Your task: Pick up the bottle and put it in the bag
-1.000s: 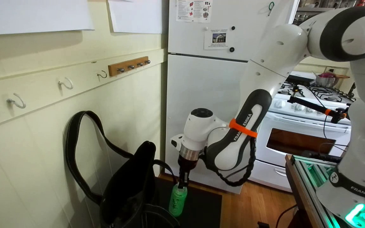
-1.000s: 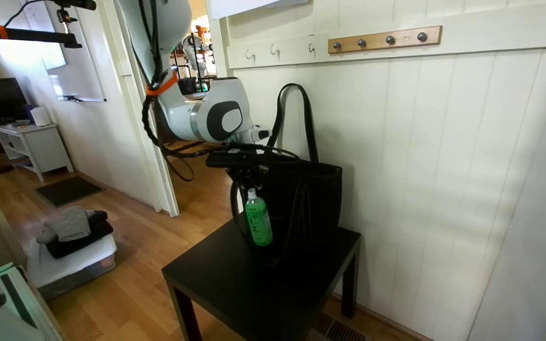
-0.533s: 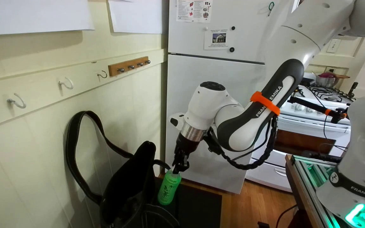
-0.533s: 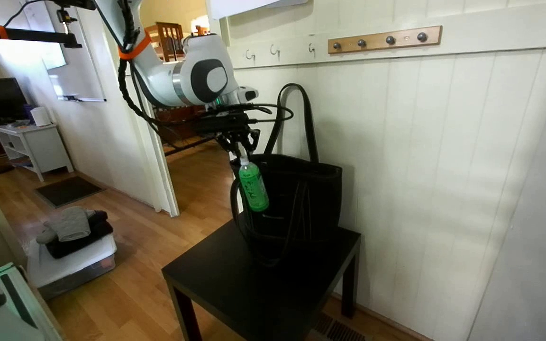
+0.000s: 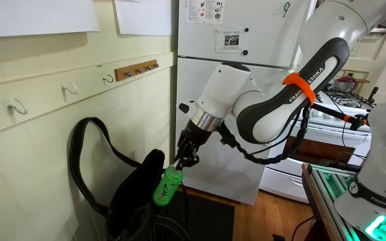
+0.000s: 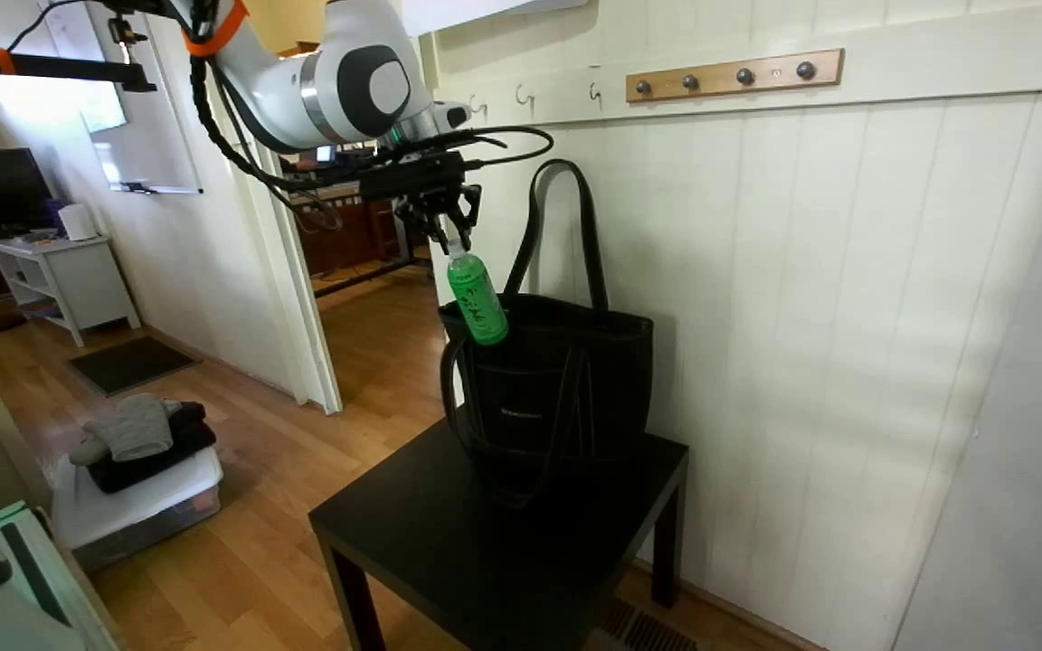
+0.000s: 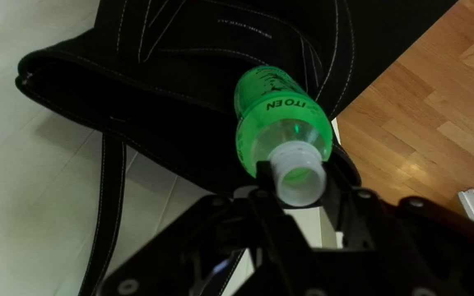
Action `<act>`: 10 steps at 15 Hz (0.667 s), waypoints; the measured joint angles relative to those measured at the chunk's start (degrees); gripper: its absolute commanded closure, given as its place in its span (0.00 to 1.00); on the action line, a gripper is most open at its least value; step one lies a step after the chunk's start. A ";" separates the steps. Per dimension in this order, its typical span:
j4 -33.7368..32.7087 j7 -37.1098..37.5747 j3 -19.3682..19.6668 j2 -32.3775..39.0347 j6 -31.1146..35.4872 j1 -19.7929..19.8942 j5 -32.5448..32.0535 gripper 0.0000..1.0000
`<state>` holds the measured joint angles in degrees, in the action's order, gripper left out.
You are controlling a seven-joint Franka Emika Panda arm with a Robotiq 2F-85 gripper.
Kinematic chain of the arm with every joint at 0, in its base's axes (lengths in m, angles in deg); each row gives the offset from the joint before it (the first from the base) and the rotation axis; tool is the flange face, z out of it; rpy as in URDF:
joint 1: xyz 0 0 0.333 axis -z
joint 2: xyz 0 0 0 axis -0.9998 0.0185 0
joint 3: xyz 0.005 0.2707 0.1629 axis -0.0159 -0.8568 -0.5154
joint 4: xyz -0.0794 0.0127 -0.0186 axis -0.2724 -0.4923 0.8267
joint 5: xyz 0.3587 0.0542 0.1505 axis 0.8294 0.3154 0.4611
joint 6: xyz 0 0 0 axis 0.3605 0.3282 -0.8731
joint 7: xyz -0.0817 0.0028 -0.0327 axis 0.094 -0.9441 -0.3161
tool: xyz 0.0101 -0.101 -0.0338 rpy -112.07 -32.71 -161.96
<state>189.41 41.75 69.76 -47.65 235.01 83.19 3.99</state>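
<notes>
Hanging aslant from the hand [image 6: 454,242], the bottle [image 6: 479,300] points its base to 5 o'clock in an exterior view. The hand is narrow, clasping the bottle's white neck from both sides in the wrist view. The bottle is above the table [image 6: 485,551], outside the bag [image 6: 539,389], near its rim; whether the two touch, I cannot tell. In the wrist view the bag's mouth gapes at the bottle's 9 o'clock. In an exterior view the bag stands on the table, its strap [image 6: 590,231] looping up to 12 o'clock. Farther out, at the bag's 1 o'clock, a four-peg rack [image 6: 711,80] is fixed on the wall [image 6: 847,271]. At the table's 9 o'clock, a tub [image 6: 114,512] carries grey and black cloth [image 6: 137,429]. In an exterior view the arm [image 5: 280,110] slants up from the hand to 2 o'clock, in front of the fridge [image 5: 193,78].
</notes>
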 measured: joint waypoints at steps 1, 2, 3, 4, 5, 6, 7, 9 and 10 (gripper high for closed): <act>-0.15 -1.06 -0.44 -0.52 0.00 0.26 0.00 0.92; -0.45 -2.17 -0.87 -0.85 0.00 0.58 0.01 0.92; -0.87 -3.65 -1.20 -0.96 0.00 0.88 0.27 0.92; -1.47 -5.21 -1.44 -0.88 0.00 1.17 0.55 0.92; -2.19 -6.89 -1.69 -0.65 0.00 1.52 0.94 0.92; -3.11 -8.71 -2.09 -0.26 0.00 2.00 1.53 0.92; -4.04 -10.48 -2.54 0.26 0.00 2.51 2.19 0.92; -6.33 -14.54 -3.83 1.81 0.00 3.74 4.27 0.92; -7.70 -16.94 -4.81 2.91 0.00 4.58 5.84 0.92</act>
<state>181.71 24.80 64.95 -44.74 235.01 87.78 9.83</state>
